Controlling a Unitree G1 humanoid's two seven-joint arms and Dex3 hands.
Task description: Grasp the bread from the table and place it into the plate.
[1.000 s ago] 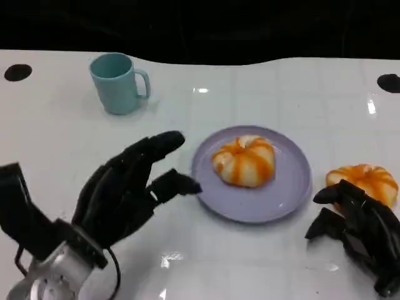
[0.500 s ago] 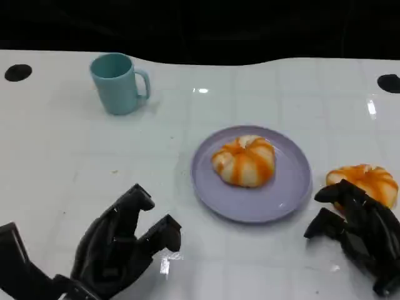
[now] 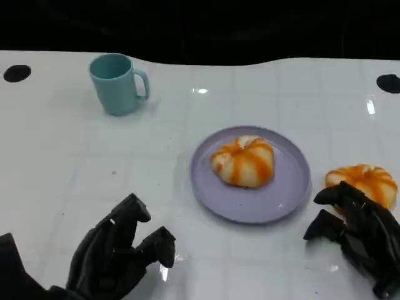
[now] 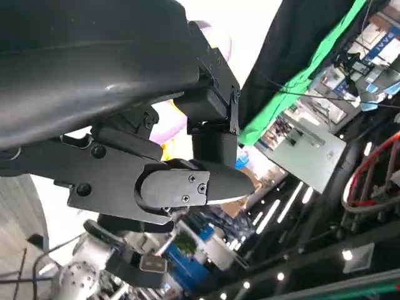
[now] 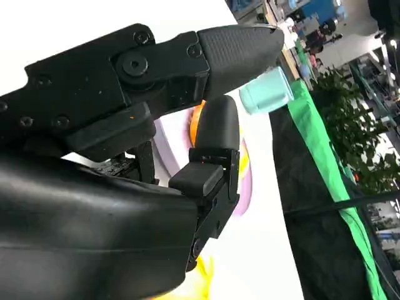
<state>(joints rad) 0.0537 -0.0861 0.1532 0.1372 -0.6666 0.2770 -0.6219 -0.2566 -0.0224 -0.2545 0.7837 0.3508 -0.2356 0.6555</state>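
Note:
A round orange-striped bread lies on the lavender plate at the table's middle. A second orange bread rests on the white table to the plate's right. My right hand lies just in front of that bread, its fingertips touching or nearly touching the bread's near edge, holding nothing. My left hand sits low at the near left, fingers apart and empty, well away from the plate. The left wrist view shows my left hand and a sliver of the plate. The right wrist view shows my right hand.
A teal mug stands at the far left of the table; it also appears in the right wrist view as a teal mug. Black round holes mark the table's far corners. The table's dark far edge runs along the top.
My left hand has drawn back from beside the plate toward the near left edge and dropped lower. The right hand and both breads have stayed put.

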